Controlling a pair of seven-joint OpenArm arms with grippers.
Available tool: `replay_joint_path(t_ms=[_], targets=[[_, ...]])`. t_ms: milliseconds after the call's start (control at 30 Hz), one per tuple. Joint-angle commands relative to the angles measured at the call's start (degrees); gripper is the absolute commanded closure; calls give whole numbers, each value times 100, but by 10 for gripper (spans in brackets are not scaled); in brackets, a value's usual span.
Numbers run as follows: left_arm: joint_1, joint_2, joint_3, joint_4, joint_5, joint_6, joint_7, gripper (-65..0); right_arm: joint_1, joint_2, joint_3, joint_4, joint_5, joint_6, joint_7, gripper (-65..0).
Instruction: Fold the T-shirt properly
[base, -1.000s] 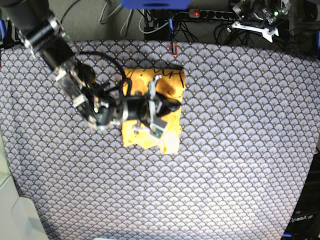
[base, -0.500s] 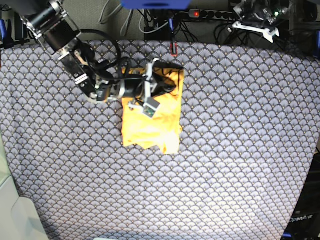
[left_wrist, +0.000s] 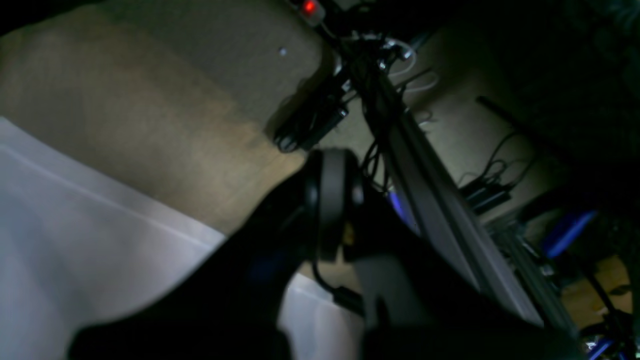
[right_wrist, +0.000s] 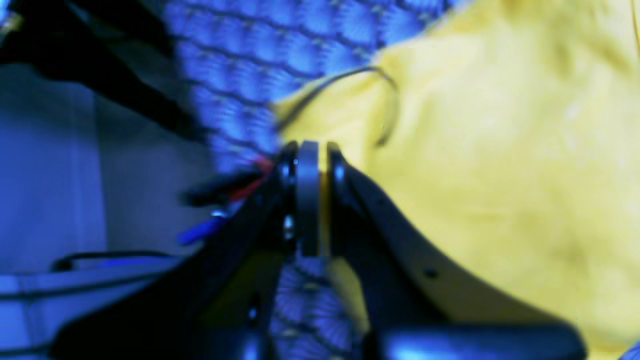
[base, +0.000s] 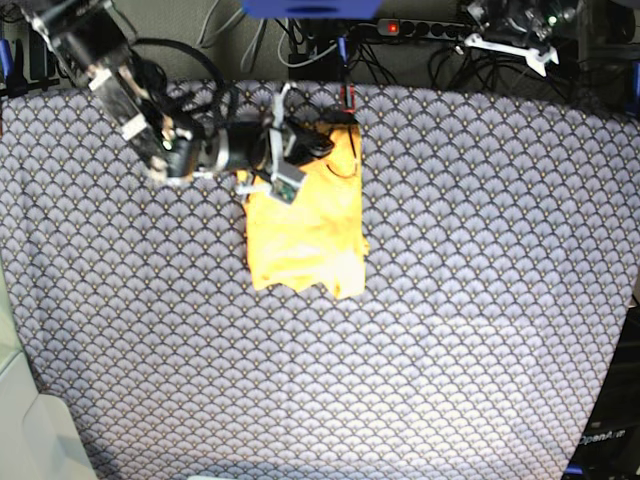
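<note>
Judging the T-shirt (base: 305, 225) folded, we see the right gripper (right_wrist: 310, 150) pressed together, empty, needing only retreat.

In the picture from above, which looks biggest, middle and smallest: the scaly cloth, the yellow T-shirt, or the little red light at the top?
1. Scale-patterned cloth, by far the biggest.
2. T-shirt, folded into a compact rectangle.
3. Red light, only a tiny dot.
</note>
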Motion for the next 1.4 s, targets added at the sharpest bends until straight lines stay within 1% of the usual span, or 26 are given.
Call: replay_joint_path(t_ms=[0,133,167,233,300,333,433,567,667,733,800,933,1067,1133,1167,1300,1367], targets=[[33,-50,-17,104,-2,0,-12,0,-34,67,156,397,84,34,29,-18],[7,-68,-9,69,-2,-8,-39,0,-570,128,719,1241,75,34,-498,-18],[15,-68,-9,60,-2,-61,-171,0,-754,128,912,1320,66,34,-542,-18],[121,-85,-9,-37,-2,-413,-531,0,-1185,155,1334,1346,58,34,-551,-17],[165,-164,18,-265,86,-738,-777,0,-1590,322,1712,1346,58,34,-472,-16],[156,-182,115,-441,209,-914,-891,0,-1836,410,1906,1364,58,34,-305,-16],[147,-208,589,-1109,807,-1178,-1384,0,-2689,665,2591,1364,58,34,249,-15],[-11,-182,1178,-2050,1572,-1221,-2342,0,-3682,682,3391,1276,58,34,750,-15],[-248,-173,1600,-2832,1703,-1221,-2861,0,-4209,656,3743,1047,58,34,1163,-15],[-442,-173,1838,-3448,1721,-1221,-3309,0,-4517,550,3928,678,58,34,1480,-15],[-644,-182,2084,-4054,1739,-1221,-3837,0,-4754,489,4200,71,58,34,1884,-15],[-943,-182,2576,-5074,1730,-1221,-4865,0,-5053,339,4569,-1300,58,34,2886,-15],[-1312,-164,2910,-6270,1695,-1221,-5973,0,-5053,304,4561,-3120,58,34,4214,-15],[-1532,-112,3024,-6903,1686,-1221,-6500,0,-4684,260,4376,-4025,49,34,4759,-15],[-1672,-24,3077,-7246,1695,-1221,-6790,0,-4456,243,4244,-4614,49,34,5031,-15],[-2261,205,3341,-8828,1721,-1230,-7907,0,-3102,216,3963,-7498,49,34,6157,-14],[-2499,354,3455,-9452,1730,-1230,-8373,0,-2434,128,3805,-8878,49,34,6833,-14]])
